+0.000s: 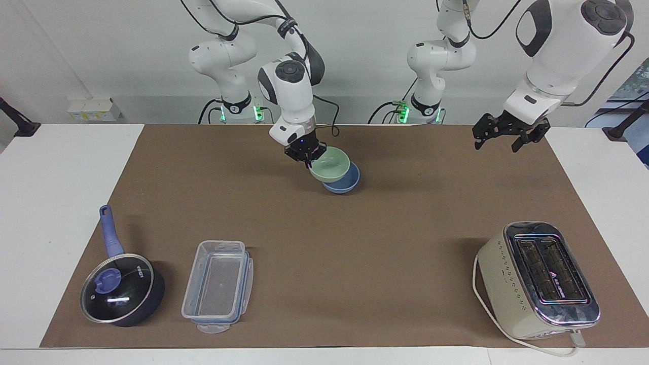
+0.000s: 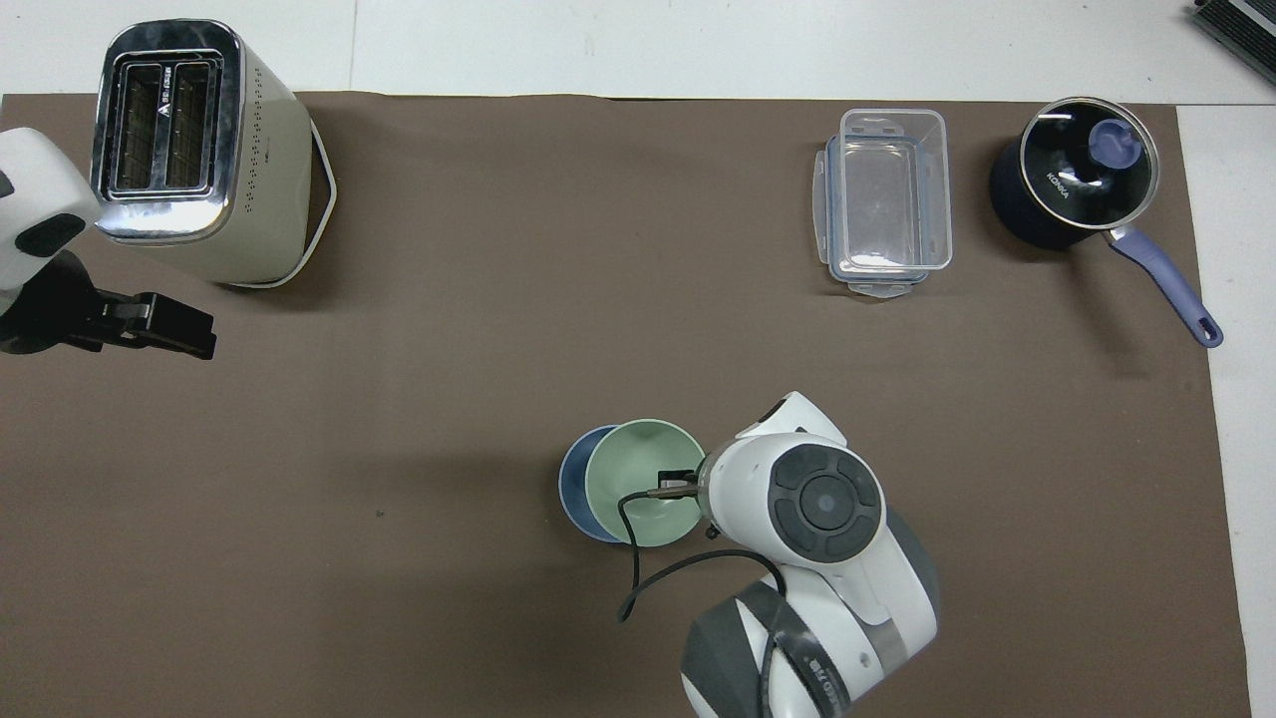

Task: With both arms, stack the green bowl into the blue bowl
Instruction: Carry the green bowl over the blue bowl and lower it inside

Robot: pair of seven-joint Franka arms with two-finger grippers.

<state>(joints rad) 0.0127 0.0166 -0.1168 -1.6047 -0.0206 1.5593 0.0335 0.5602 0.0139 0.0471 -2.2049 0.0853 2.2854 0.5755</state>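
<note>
My right gripper point(image 1: 310, 160) is shut on the rim of the pale green bowl point(image 1: 330, 168) and holds it in the air, just above the blue bowl point(image 1: 347, 183). The green bowl covers most of the blue bowl, which rests on the brown mat. In the overhead view the green bowl point(image 2: 638, 479) hides all but a crescent of the blue bowl point(image 2: 570, 488), and my right gripper point(image 2: 680, 485) is at the green bowl's rim. My left gripper point(image 1: 507, 133) hangs in the air over the mat's edge at the left arm's end and waits; it also shows in the overhead view point(image 2: 169, 327).
A cream toaster point(image 1: 537, 280) stands toward the left arm's end, farther from the robots. A clear plastic container point(image 1: 219, 285) and a dark lidded pan with a blue handle point(image 1: 119, 284) stand toward the right arm's end, farther from the robots.
</note>
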